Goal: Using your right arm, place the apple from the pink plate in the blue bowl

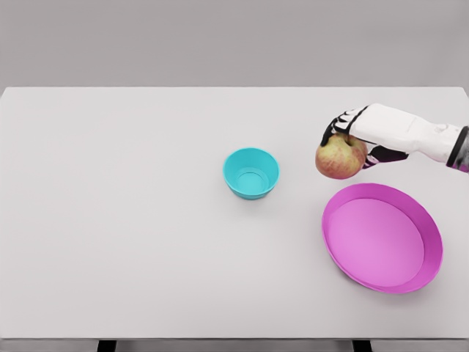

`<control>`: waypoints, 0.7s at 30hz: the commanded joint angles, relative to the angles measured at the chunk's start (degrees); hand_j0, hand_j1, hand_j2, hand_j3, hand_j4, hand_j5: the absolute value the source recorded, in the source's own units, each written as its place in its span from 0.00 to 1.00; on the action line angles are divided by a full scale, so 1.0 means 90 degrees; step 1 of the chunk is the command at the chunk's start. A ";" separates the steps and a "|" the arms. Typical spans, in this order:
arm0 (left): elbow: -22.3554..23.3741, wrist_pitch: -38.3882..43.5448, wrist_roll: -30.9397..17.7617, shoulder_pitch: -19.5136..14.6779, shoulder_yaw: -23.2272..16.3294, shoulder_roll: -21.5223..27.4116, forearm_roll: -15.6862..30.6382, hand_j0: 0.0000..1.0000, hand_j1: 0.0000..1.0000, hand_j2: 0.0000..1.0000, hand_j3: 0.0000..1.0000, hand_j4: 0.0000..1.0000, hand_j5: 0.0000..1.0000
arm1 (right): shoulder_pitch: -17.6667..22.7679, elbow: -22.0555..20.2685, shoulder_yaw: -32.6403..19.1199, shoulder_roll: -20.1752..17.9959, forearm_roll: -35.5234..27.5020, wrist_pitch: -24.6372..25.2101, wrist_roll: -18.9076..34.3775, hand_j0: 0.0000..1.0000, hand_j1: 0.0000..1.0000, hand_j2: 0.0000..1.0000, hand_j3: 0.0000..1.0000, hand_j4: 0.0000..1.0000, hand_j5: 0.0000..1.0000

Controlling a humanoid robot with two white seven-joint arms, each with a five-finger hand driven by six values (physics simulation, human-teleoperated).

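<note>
A red-and-yellow apple (340, 157) hangs in the air just above the far left rim of the pink plate (382, 236). My right hand (350, 136) comes in from the right edge and is shut on the apple from above and behind, fingers curled over its top. The plate holds nothing. The blue bowl (250, 172) stands to the left of the apple, near the table's middle, and has nothing in it. The left arm does not show.
The white table (117, 220) spans the whole view, its front edge along the bottom. Nothing else stands on it besides the bowl and plate.
</note>
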 commanded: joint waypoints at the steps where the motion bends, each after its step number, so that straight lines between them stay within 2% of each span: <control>1: -0.0001 0.0000 -0.0001 0.0000 -0.0001 0.0000 0.0001 1.00 1.00 1.00 1.00 1.00 1.00 | -0.0010 0.0070 -0.0002 0.0301 0.0103 0.0019 -0.0002 0.49 0.49 0.49 0.49 0.49 0.49; 5: -0.0001 0.0000 -0.0001 0.0000 -0.0001 0.0000 0.0001 1.00 1.00 1.00 1.00 1.00 1.00 | -0.0068 0.0206 -0.0002 0.0643 0.0220 0.0019 -0.0002 0.49 0.49 0.49 0.49 0.49 0.49; 9: -0.0001 0.0000 -0.0001 0.0000 -0.0001 0.0000 0.0001 1.00 1.00 1.00 1.00 1.00 1.00 | -0.0098 0.0206 -0.0002 0.0760 0.0289 0.0019 -0.0002 0.49 0.49 0.49 0.49 0.49 0.49; 16: -0.0001 0.0000 -0.0001 0.0000 -0.0001 0.0000 0.0001 1.00 1.00 1.00 1.00 1.00 1.00 | -0.0117 0.0216 0.0028 0.1200 0.0513 0.0019 -0.0002 0.49 0.49 0.49 0.49 0.49 0.49; 21: -0.0001 0.0000 -0.0001 0.0000 0.0008 0.0000 0.0001 1.00 1.00 1.00 1.00 1.00 1.00 | -0.0176 0.0206 0.0096 0.1307 0.0601 0.0019 -0.0002 0.49 0.49 0.49 0.49 0.49 0.49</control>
